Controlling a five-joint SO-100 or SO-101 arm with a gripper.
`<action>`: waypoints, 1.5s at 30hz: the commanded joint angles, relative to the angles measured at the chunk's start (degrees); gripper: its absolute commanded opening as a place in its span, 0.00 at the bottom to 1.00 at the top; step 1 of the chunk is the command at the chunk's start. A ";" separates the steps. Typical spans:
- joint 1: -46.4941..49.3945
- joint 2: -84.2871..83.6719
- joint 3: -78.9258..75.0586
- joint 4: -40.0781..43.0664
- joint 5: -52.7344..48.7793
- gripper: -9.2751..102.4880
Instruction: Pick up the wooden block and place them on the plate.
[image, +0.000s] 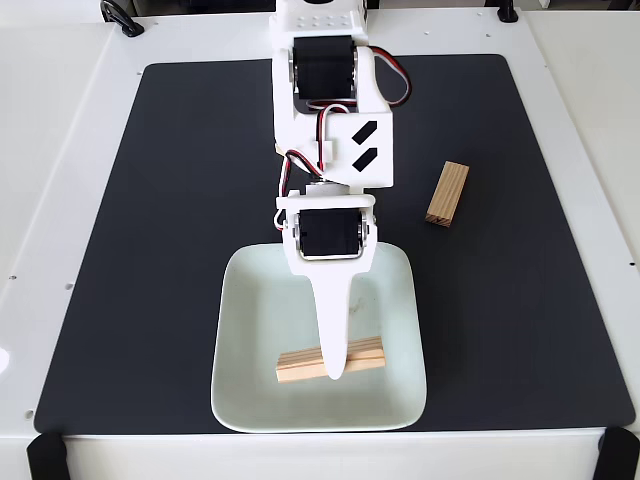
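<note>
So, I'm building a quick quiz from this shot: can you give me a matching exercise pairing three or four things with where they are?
Things:
1. wooden block in the gripper
2. second wooden block
3. plate
4. gripper

Places:
A. on the black mat, right of the arm in the fixed view
B. near the front edge of the mat, centre
C. held just above the plate's front part
D. reaching down over the plate with a block

Pairs: 1-C, 2-A, 3-B, 4-D
</note>
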 joint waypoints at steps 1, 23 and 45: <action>0.44 0.88 -0.26 -0.18 -0.09 0.25; 0.97 21.88 19.51 0.62 -0.62 0.07; 0.97 82.71 92.46 0.44 0.26 0.08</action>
